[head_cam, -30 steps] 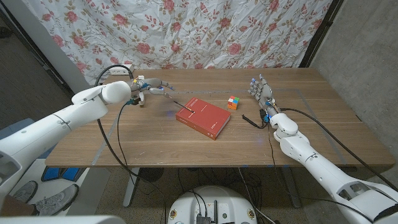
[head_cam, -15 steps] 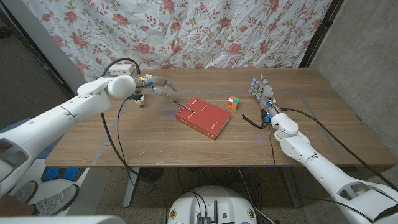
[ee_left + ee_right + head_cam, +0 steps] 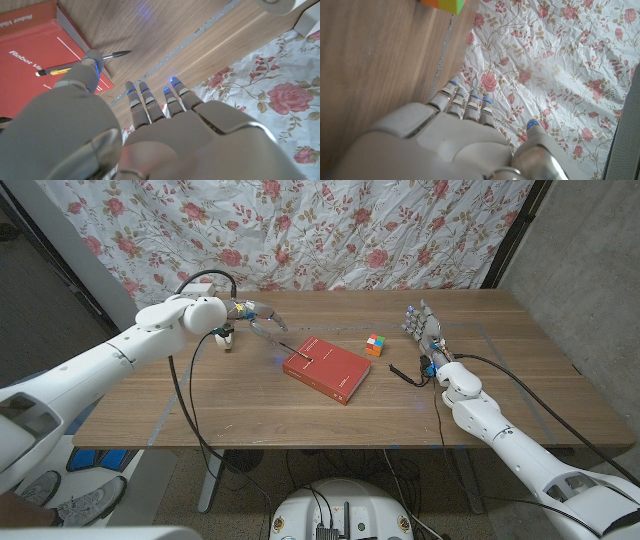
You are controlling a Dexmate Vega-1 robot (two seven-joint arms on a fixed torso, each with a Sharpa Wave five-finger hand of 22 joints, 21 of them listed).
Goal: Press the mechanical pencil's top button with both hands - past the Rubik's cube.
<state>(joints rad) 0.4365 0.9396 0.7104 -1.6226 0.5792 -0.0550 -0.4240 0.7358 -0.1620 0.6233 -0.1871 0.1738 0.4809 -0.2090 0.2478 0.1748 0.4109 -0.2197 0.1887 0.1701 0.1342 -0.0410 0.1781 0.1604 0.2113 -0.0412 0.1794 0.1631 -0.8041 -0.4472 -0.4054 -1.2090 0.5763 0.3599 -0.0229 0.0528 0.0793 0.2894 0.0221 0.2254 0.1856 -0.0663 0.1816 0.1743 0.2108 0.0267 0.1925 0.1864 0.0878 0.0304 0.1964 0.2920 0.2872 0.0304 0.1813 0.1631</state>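
Left hand (image 3: 258,318), smooth grey plastic, hovers fingers spread and holding nothing, upper left of the wooden table (image 3: 250,405). The slim mechanical pencil (image 3: 80,62) lies partly across the corner of the glossy red hardcover book (image 3: 327,367) at centre, tip over the wood. Right hand (image 3: 423,325) stands released, right of the blocky Rubik's cube (image 3: 375,345). Crumpled floral cloth (image 3: 300,230) behind

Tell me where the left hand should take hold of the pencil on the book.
Probably the barrel's middle, coming from above. The pencil lies flat across the red book corner, its tip overhanging the table, so both sides look open to the left hand.
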